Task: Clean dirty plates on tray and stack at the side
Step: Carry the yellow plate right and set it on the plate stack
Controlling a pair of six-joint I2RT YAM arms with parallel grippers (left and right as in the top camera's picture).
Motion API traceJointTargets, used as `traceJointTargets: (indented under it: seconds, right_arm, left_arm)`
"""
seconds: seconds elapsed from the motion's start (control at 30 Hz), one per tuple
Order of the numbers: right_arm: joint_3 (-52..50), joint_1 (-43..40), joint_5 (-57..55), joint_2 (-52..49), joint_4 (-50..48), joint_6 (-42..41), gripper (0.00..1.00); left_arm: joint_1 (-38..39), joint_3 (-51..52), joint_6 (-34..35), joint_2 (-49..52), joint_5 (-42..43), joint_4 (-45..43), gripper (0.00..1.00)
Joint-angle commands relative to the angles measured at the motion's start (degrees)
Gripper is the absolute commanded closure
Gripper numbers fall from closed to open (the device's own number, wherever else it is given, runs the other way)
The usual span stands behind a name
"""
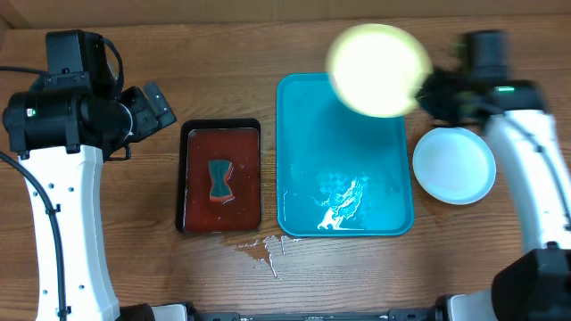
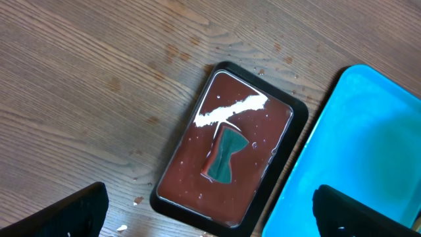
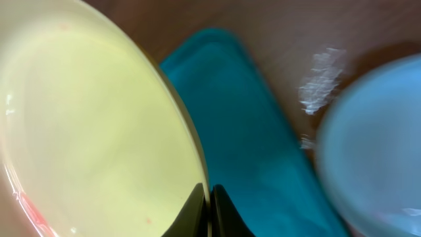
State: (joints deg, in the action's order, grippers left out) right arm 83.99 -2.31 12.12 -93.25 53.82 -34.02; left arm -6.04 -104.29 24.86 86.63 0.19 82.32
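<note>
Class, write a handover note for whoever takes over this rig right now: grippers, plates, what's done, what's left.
Right gripper shut on the pale yellow plate's rim, above the turquoise tray's far end; red smear at its edge.
Left gripper open, empty, beside the black tray with the sponge.
Done: light plate on the table right of the tray; tray holds no plates.
Left: stack the yellow plate on the light plate.

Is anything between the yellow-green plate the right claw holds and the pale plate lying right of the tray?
Nothing visible. The yellow-green plate, pinched at its rim by the right claw, hangs over the tray; the pale plate lies bare.
</note>
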Motion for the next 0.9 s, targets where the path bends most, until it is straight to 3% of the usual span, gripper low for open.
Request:
traceJointTargets:
  seconds: [0.0, 0.13, 0.37, 0.73, 0.77, 0.83, 0.87]
  right_arm:
    - [-0.2, -8.5, 1.8, -1.0, 5.1, 0.0, 0.96]
    - [-6.6, -16.9, -2.2, -2.8, 5.9, -0.1, 0.96]
    - [-17.9, -21.0, -2.7, -4.3, 1.9, -0.2, 0.96]
    - [-19.9, -24.9, -12.0, -4.2, 7.1, -0.7, 0.96]
    - [-19.9, -25.2, -11.4, -4.2, 7.5, -0.3, 0.93]
    - [-19.8, -25.4, -9.3, -4.0, 8.1, 1.8, 0.59]
    - [-19.8, -25.4, -8.0, -3.8, 7.8, 2.6, 0.48]
  left_arm:
    - [-0.3, -0.6, -0.9, 0.3, -0.8, 0.0, 0.0]
    - [-0.3, -0.6, -0.9, 0.3, -0.8, 0.0, 0.0]
    - [-0.3, -0.6, -0.9, 0.3, -0.8, 0.0, 0.0]
    - [-0.3, -0.6, -0.9, 0.3, -0.8, 0.0, 0.0]
    - [-0.3, -0.6, -0.9, 0.3, -0.8, 0.0, 0.0]
    - [-0.3, -0.6, -0.9, 0.3, -0.8, 0.0, 0.0]
    - [-0.3, -0.6, -0.9, 0.3, -0.8, 0.0, 0.0]
